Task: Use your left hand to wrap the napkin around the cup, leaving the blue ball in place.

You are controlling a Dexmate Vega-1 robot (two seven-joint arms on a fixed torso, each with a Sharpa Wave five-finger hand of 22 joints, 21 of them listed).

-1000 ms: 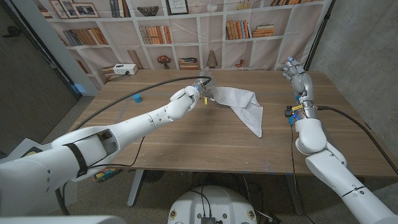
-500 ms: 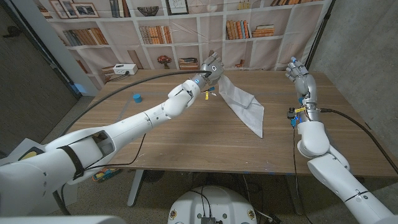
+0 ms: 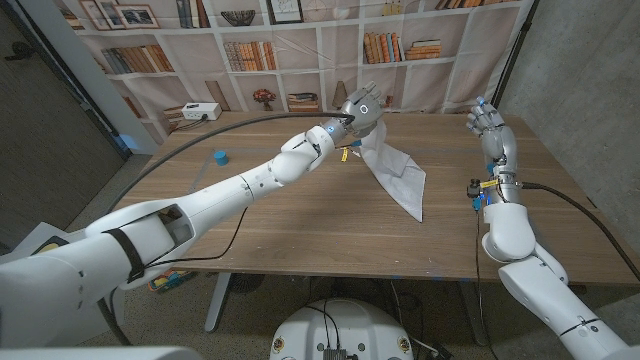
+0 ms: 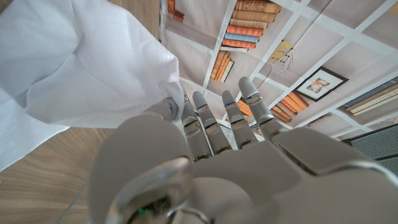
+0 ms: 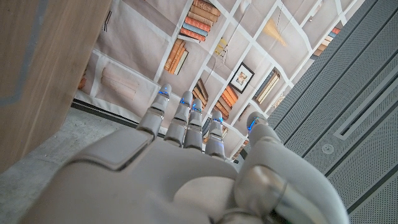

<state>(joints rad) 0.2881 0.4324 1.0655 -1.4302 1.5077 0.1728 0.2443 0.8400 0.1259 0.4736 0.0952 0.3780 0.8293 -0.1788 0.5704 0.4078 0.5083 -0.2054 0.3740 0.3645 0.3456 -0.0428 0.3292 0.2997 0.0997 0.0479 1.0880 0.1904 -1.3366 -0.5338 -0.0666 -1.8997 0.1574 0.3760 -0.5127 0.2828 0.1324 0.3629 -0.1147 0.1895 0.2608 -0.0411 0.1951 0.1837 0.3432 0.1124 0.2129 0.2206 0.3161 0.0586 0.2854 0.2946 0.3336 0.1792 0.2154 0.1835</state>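
Left hand [image 3: 358,106] is raised above the far middle of the table [image 3: 300,220], holding the top corner of the white napkin [image 3: 398,172]. In the left wrist view the cloth [image 4: 87,68] bunches against the thumb side of that hand [image 4: 205,168] while the other fingers [image 4: 249,106] reach out straight and slightly apart; the pinch itself is hidden by the fabric. From the held corner the napkin hangs down and trails toward the robot's right, its lower part lying on the wood and tapering to a point right of the table's middle. No cup can be made out; whether the cloth covers one cannot be told.

Bare wood lies open on the near side of the napkin all the way to the table's front edge, and also between the napkin and the right edge. A black cable [image 3: 230,135] arcs along the left arm over the table's left half.

Well apart, near the far left edge, stands a small blue object [image 3: 220,157], too small to tell its shape.

Right hand [image 3: 487,122] is lifted over the far right corner, fingers [image 5: 180,121] loosely spread and holding nothing.

A curtain printed with bookshelves hangs behind the table's far edge.
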